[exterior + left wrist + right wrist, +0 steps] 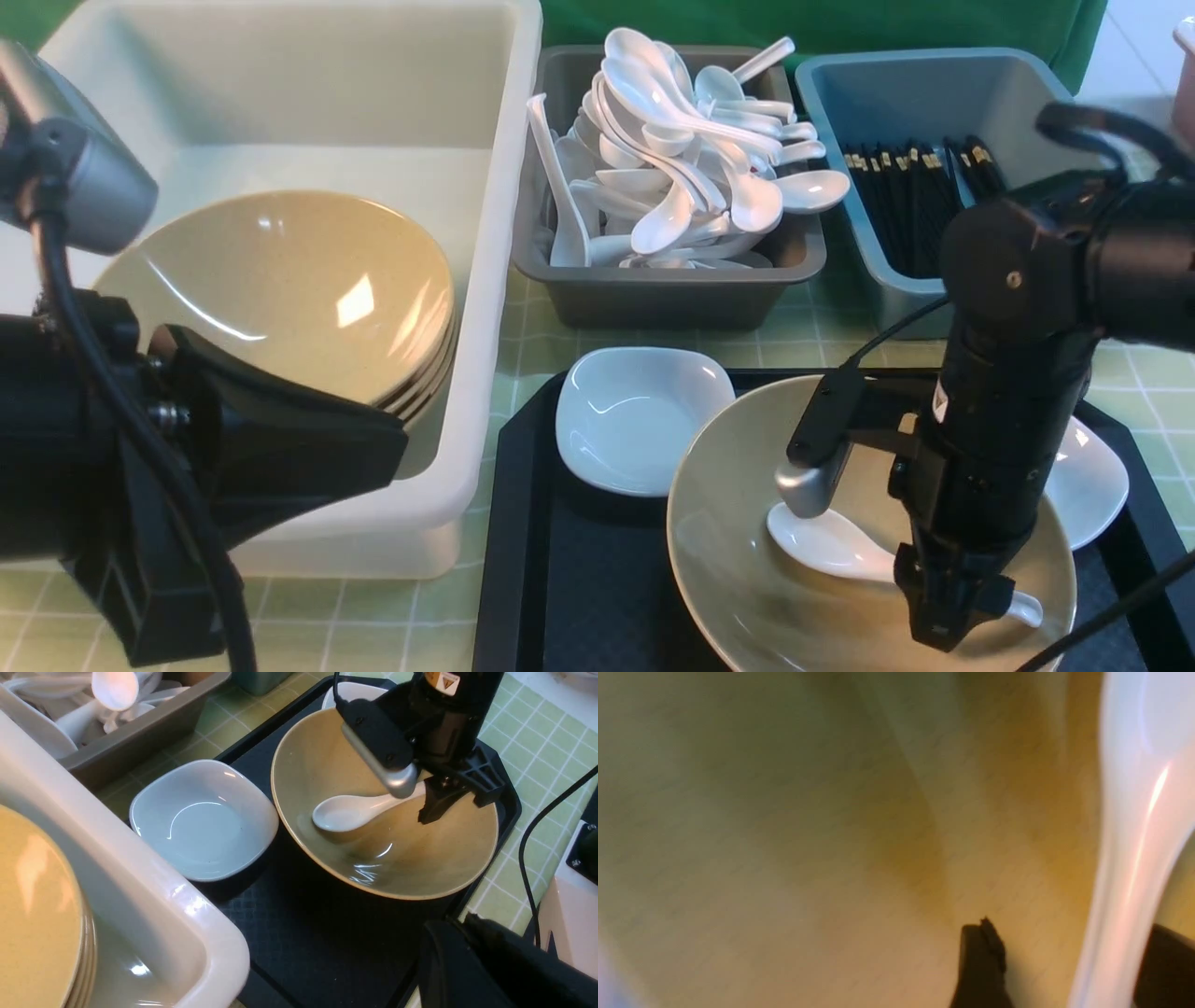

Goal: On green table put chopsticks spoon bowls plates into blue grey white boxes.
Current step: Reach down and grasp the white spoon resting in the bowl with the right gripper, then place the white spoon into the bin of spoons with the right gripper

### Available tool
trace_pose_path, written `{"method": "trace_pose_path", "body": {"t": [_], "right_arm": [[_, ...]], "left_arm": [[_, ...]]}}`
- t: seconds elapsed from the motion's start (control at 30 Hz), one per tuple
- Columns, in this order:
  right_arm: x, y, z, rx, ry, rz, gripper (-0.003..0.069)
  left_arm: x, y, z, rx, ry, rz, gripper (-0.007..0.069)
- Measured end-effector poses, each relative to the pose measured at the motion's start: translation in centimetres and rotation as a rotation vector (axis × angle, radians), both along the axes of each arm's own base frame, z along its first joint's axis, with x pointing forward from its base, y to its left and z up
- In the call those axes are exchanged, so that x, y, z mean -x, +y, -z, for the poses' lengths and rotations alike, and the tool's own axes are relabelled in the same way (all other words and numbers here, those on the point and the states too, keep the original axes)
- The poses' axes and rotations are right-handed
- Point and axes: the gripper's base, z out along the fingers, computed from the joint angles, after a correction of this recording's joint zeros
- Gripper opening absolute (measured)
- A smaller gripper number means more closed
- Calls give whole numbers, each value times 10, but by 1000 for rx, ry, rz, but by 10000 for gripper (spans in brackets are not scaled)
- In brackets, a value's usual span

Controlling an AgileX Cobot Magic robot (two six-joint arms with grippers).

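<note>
**A:** Where's the spoon [831, 541]?

**B:** It's lying in the olive-tan bowl [728, 523], with its handle toward the bowl's right rim. My right fingers [980, 961] stand wide apart astride that handle, gripping nothing yet. The right arm [1008, 392] points steeply down into the bowl.

**A:** Handling?

**B:** Stiff, light, glossy, so probably slippery and chippable. I'd pinch mid-handle. My left fingers [373, 448], well left of the bowl, are closed and empty.

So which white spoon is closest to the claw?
The lone spoon in the olive bowl on the tray; the open right gripper straddles its handle. The other spoons are heaped in the grey box.
</note>
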Motion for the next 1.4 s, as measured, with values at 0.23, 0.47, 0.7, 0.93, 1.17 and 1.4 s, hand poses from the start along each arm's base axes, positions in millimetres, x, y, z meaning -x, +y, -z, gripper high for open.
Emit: {"method": "trace_pose_path", "body": {"t": [0.23, 0.47, 0.7, 0.93, 1.17, 1.4], "right_arm": [[-2, 1, 8, 9, 21, -21, 247], [-18, 9, -38, -56, -95, -68, 110], [-71, 36, -117, -300, -578, 39, 110], [-142, 70, -131, -505, -898, 166, 110], [-214, 84, -95, -592, -867, 447, 132], [-222, 83, -91, -588, -803, 540, 302]], "left_arm": [[0, -1, -1, 15, -1, -1, -2], [-1, -1, -2, 23, -10, -9, -2], [-1, -1, -2, 23, -12, -11, -2], [-3, -1, -3, 35, -30, -28, -2], [-5, 0, -5, 44, -45, -41, -2], [-5, 0, -5, 44, -45, -42, -2]]}}
